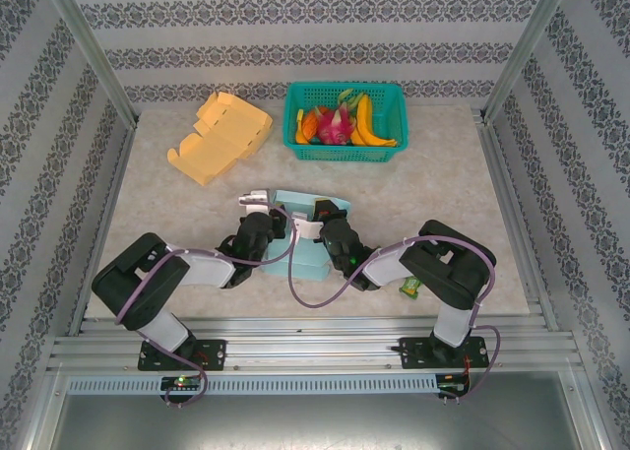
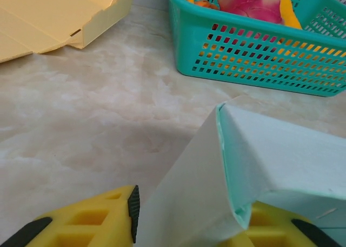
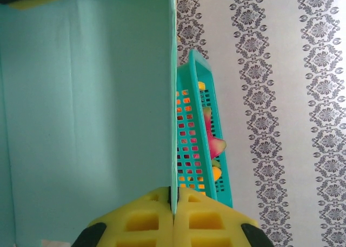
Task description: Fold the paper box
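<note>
Teal paper box (image 1: 307, 261) near fruit basket (image 1: 345, 153)

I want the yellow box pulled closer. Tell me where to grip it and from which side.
Probably pinch the upturned side wall of the yellow box, coming down from above on the basket side. That wall stands upright; the other panels lie flat.

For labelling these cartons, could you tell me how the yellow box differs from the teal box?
The yellow box lies low at the back left, untouched. The teal box stands nearer the front, with one wall pinched by the right gripper. Both are paper.
</note>
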`<state>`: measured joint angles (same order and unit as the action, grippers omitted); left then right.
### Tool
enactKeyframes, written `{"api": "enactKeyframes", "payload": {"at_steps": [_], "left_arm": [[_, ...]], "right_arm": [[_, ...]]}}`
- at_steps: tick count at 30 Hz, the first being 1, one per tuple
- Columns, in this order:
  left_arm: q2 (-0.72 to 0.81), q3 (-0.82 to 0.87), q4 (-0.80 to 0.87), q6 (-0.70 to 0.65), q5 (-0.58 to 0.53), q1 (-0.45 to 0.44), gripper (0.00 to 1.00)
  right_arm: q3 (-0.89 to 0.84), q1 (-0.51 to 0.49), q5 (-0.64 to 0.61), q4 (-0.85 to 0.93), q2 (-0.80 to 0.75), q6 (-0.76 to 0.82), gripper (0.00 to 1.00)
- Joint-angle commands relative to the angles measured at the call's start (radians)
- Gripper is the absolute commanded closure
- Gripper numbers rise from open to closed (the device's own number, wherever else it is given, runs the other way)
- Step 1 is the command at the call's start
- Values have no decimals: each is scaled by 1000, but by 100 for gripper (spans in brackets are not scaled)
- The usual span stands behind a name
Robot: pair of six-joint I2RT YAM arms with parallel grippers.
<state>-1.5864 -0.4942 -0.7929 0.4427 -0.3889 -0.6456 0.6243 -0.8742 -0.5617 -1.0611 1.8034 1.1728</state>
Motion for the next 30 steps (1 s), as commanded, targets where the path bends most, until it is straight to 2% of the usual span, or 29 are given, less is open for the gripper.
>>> {"api": "enactKeyframes", "payload": {"at_steps": [1, 9, 19, 21, 24, 27, 30], "left_arm": [[30, 31, -1, -14, 16, 18, 60], [25, 33, -12, -98, 75, 20, 58], [-186, -48, -146, -163, 96, 29, 59], [-216, -52, -177, -167, 88, 33, 64], [-231, -51, -193, -161, 56, 44, 77], [-232, -65, -140, -148, -27, 49, 98], [-227, -60, -112, -117, -132, 50, 100]], "right_arm": [[-2, 7, -35, 36, 1, -38, 100], [-2, 7, -29, 39, -3, -41, 100], [-8, 7, -18, 41, -11, -47, 100], [-8, 7, -18, 41, -10, -46, 100], [-9, 9, -20, 41, -13, -47, 100], [-9, 12, -25, 41, -16, -50, 100], [-8, 14, -29, 39, -15, -54, 100]]}}
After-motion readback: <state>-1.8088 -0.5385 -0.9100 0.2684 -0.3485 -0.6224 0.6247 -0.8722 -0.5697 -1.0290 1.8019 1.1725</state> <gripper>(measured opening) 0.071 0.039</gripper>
